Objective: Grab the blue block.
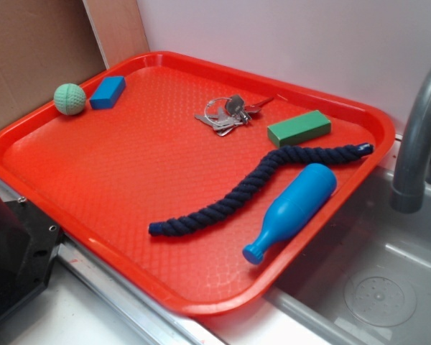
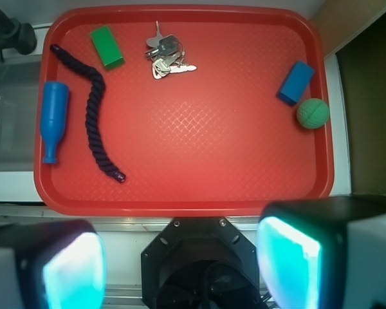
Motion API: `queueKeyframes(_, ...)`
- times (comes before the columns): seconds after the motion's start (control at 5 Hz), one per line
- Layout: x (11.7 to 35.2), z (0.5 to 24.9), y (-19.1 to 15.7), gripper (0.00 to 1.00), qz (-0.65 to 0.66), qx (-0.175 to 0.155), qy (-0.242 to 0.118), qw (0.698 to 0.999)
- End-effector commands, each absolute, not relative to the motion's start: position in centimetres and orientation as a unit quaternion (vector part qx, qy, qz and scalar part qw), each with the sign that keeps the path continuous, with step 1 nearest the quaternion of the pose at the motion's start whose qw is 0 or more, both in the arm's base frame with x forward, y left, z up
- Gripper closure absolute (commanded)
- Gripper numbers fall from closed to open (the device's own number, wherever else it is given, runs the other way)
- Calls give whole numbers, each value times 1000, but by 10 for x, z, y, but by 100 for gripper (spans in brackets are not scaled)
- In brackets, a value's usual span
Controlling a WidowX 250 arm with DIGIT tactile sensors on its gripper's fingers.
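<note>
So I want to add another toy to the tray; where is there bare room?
The widest free patch is mid-tray, between the rope and the blue block, below the keys. The rope, bottle and green block crowd one end.

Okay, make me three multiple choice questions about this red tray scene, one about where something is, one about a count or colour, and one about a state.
1. What lies right beside the blue block?
A. green ball
B. keys
C. rope

2. How many green things are on the tray?
A. one
B. two
C. three

3. How does the blue bottle rest?
A. upright
B. lying on its side
C. hanging off the tray

Answers:
1. A, the green ball sits next to the block in the tray's corner, far from the keys and the rope.
2. B, the ball and the green block.
3. B, it lies flat along the tray's edge near the rope.
</note>
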State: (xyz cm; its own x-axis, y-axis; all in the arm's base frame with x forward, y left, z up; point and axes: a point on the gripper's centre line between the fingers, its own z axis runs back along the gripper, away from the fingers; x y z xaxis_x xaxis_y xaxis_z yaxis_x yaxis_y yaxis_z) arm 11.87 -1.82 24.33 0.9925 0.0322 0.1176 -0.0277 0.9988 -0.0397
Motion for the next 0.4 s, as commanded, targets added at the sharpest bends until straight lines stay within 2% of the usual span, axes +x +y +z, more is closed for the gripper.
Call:
queueKeyframes(0.0, 119, 243, -18, 0, 15, -19, -59, 998)
queueKeyframes(0.2, 152, 193, 32, 0, 113, 24, -36, 993)
